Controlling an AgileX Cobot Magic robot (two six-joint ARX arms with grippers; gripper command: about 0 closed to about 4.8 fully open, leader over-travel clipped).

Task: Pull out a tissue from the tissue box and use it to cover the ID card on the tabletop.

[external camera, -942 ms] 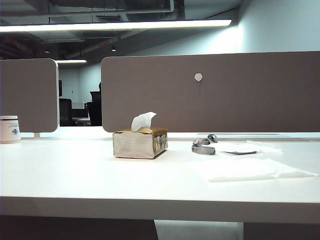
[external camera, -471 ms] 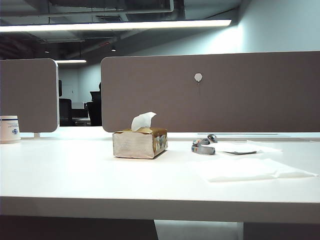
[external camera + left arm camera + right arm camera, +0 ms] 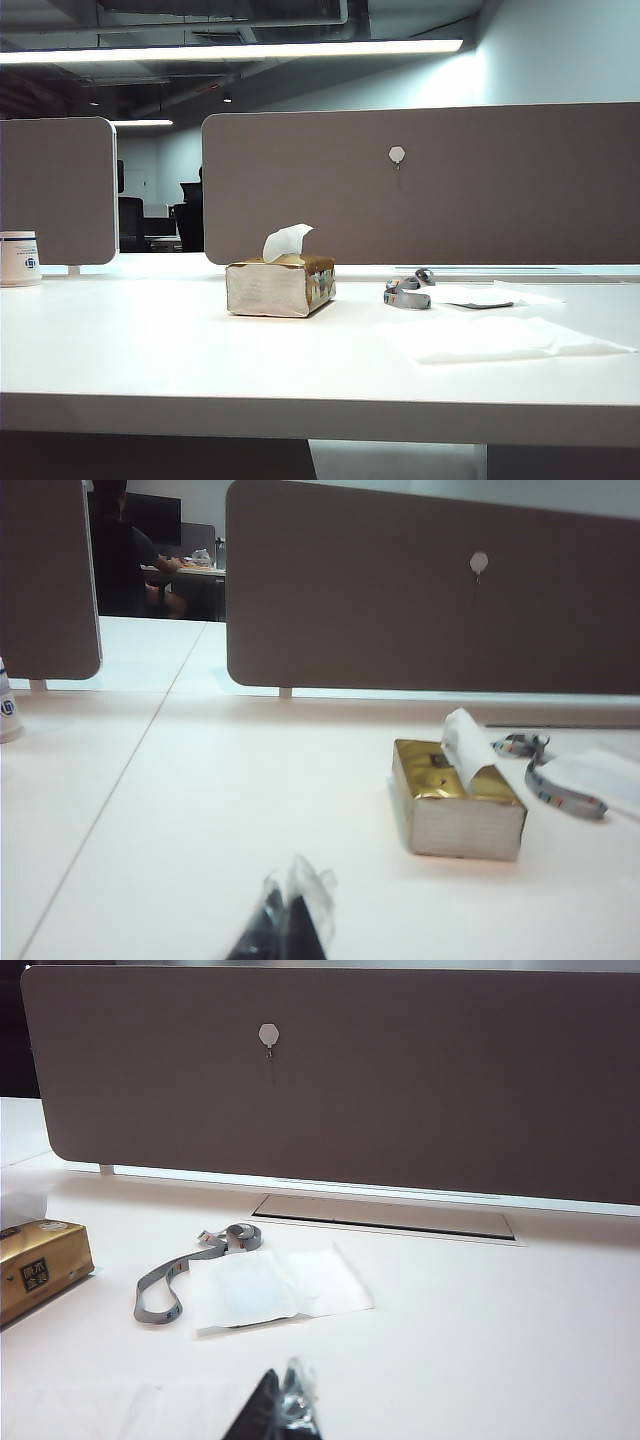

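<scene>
In the exterior view, neither arm shows. The tissue box (image 3: pixel 280 286) sits mid-worktop (image 3: pixel 150 350), a white tuft (image 3: pixel 287 241) standing from its gold-brown top. To its right lies a bunched grey lanyard (image 3: pixel 408 289), and just beyond it a white tissue (image 3: pixel 490 295) lies flat with a thin dark edge peeping from under it. A second tissue (image 3: pixel 500 338) lies nearer the front edge. A white cup (image 3: pixel 19 258) stands at the far left, and grey-brown divider panels (image 3: pixel 420 185) close off the back.

In the left wrist view, the left claw (image 3: pixel 285 925) hangs low over bare worktop, well apart from the box; its tips meet in a point, so it looks closed and empty. The box stands ahead of it, with the lanyard just beyond.

In the right wrist view, the right claw (image 3: pixel 280 1405) is likewise pinched closed on nothing, hovering near the front of the worktop. Ahead of it the ID card (image 3: pixel 240 1288) shows as a pale blue patch through the tissue laid over it, with the lanyard trailing out towards the box.

Judging from this, the card seems already covered, with both arms drawn back from the things, so the task looks to be at or near its end. If more cover were wanted, the next move would call for an opened claw to pinch the tuft and draw it upward.
</scene>
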